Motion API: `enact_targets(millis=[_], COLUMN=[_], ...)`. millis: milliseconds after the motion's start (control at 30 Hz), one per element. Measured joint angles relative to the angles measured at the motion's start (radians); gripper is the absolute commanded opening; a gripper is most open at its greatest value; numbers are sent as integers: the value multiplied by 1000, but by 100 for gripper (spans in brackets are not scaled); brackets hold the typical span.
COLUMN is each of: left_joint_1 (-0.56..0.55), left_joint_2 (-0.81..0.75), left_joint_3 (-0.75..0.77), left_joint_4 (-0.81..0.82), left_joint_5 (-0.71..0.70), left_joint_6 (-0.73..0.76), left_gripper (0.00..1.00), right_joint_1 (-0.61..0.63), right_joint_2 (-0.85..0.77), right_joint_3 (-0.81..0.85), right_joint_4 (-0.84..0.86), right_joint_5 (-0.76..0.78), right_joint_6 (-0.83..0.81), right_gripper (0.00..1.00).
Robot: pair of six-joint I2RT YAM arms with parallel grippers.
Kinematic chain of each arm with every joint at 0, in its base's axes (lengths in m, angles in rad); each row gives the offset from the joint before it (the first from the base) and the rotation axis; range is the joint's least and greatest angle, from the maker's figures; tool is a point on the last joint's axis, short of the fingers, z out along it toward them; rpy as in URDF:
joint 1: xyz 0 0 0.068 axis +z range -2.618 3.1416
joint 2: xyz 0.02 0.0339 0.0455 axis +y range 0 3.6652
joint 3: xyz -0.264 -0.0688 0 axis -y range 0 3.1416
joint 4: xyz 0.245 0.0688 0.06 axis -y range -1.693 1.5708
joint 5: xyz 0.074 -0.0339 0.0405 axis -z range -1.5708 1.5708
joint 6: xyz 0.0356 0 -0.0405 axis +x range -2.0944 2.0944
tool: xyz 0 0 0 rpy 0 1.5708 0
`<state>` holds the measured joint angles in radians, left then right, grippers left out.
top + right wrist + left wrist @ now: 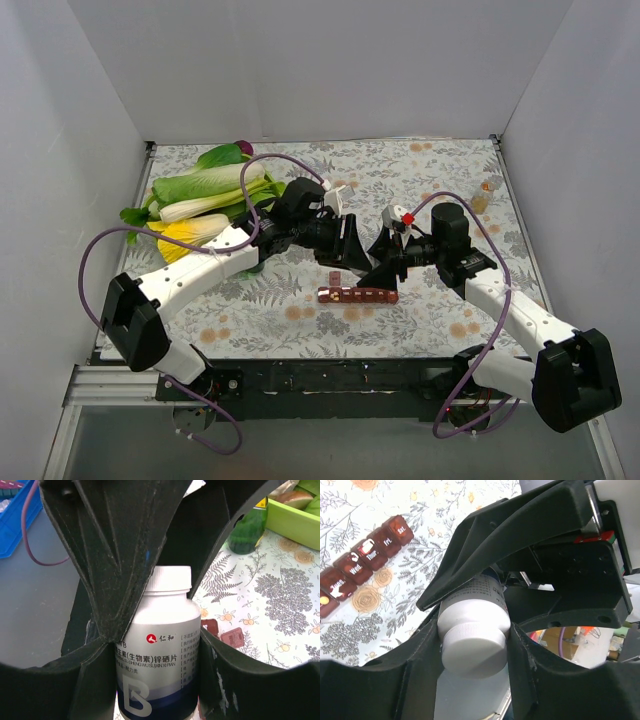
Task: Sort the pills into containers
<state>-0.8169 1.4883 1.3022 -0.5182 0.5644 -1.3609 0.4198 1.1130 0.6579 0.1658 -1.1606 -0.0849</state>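
Note:
The dark red-brown pill strip (357,294) lies on the floral cloth below both grippers; the left wrist view shows its lidded compartments (367,555) marked with weekdays, some with pills showing through the lids. A white bottle with a white cap (159,655) hangs in the air between the arms. My left gripper (475,650) is shut on its white cap (474,647). My right gripper (159,665) is shut on the bottle's body. In the top view the left gripper (348,245) and right gripper (385,262) meet above the strip and hide the bottle.
Leafy vegetables (205,195) lie at the back left by the left arm. A dark green bottle (247,532) stands on the cloth beyond the grippers. A small amber object (482,200) sits at the back right. White walls close in three sides.

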Motion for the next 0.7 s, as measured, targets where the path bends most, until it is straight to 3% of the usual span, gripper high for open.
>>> enact_targets(millis=[67,100,200,233,433,600,700], left_joint_1=[0,-1,-2,-2,3,42,76], left_joint_2=[2,2,2,1,-29,-81,-113], left_joint_3=[0,1,2,2,-21,-97,-131], left_joint_4=[3,2,-5,-6,2,18,18], left_joint_5=[-3,-5,-12,-16,-33,-23,-19], left_joint_6=[0,0,3,4,-2,-24,-34], left_gripper=[14,13,8,7,1,0,0], right_joint_1=[-2,-2,-2,-2,5,4,0], right_joint_2=[1,1,1,1,-3,-10,-13], right_joint_3=[0,0,0,0,0,0,0], right_joint_4=[-5,-6,-9,-10,-8,-15,-22], right_joint_5=[3,2,4,6,15,57,79], right_joint_6=[-2,-2,-13,-16,-27,-44,-55], right_gripper=[8,8,26,36,67,83,86])
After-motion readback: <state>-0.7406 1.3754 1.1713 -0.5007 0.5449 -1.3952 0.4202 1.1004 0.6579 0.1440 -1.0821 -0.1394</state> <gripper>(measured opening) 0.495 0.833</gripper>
